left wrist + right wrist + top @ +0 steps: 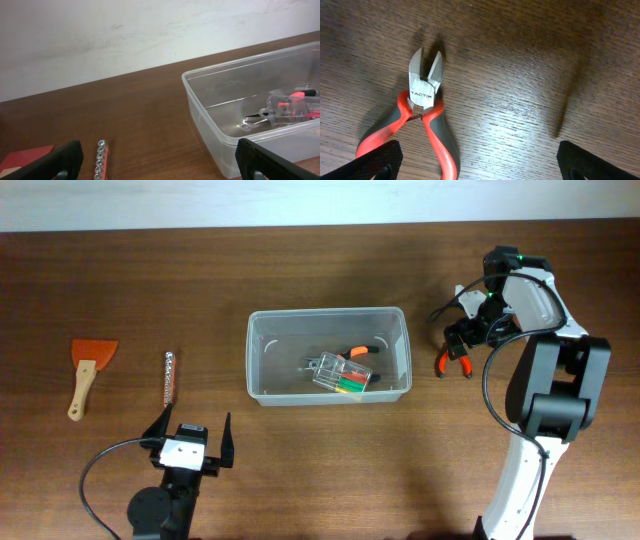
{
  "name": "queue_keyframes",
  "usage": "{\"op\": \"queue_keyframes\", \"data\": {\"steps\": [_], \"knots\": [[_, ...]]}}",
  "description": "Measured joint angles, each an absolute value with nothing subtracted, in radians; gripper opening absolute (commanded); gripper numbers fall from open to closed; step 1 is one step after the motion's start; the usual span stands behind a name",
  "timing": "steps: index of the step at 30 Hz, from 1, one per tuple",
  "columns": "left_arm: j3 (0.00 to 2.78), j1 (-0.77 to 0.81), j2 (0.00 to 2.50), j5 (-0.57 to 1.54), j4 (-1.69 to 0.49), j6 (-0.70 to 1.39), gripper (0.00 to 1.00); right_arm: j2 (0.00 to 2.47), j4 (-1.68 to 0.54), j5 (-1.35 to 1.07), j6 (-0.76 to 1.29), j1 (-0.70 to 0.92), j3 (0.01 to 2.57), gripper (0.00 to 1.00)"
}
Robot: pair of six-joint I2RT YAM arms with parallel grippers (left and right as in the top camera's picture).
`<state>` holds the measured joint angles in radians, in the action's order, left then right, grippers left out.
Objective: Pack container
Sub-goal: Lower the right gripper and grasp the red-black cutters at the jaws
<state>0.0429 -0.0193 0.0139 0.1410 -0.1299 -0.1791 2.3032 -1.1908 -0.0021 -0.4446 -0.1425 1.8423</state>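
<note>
Container (pixel 280 350) sits mid-surface between your two arms, open side up.

Your right tool (pixel 479 155) hangs with its fingers spread apart and grips nothing. It is right over the side cutters (pixel 424 90), which lie flat on the surface (pixel 530 75) near the tub's right end. Expect them to be stiff, dense steel with rubbery red-and-grey grips that should not slip. The handles lie splayed and will likely swing shut under a squeeze. I would close across both handles just behind the pivot, going down almost to the wood.

The tub looks like thin, light plastic. Its walls will probably flex and it may slide if nudged, so drop things in from above rather than holding it. If you must steady it, take the rim at a long side. A clear case (pixel 343 375) of coloured bits is already inside.

Your left tool (pixel 193 428) is wide apart and empty, near a strip of sockets (pixel 169 377) and a scraper (pixel 85 370).
</note>
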Motion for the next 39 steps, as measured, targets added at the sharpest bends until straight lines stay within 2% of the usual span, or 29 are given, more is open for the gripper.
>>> {"op": "queue_keyframes", "data": {"steps": [39], "knots": [[0.043,-0.019,0.014,0.141,-0.13,-0.179,0.99,2.303,-1.119,0.03,-0.441,-0.142,1.799,0.99]]}}
